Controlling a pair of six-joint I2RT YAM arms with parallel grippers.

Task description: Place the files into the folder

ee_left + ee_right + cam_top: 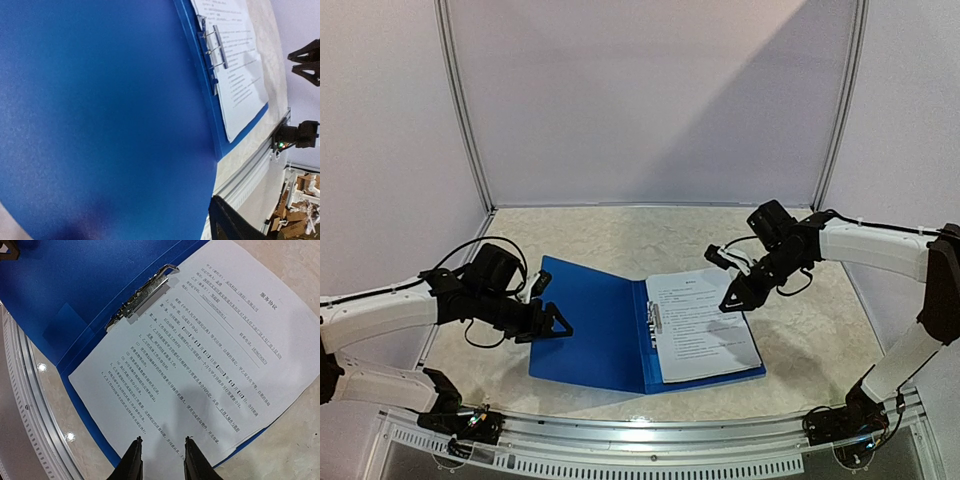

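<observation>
Two hands stand empty: the left hand [548,312] gapes wide at the folder [595,335] cover's edge, centre-left in the overhead view. The right hand [161,452], barely parted, hovers over the files [200,365] lying on the folder's right half. The cover should likely swing shut once the right hand clears.

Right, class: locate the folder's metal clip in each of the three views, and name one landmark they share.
Top external: metal clip at centre, along the open folder's spine.
Left wrist: metal clip at upper right.
Right wrist: metal clip at upper middle.
Shared landmark: the printed sheet alongside it in every view.
</observation>
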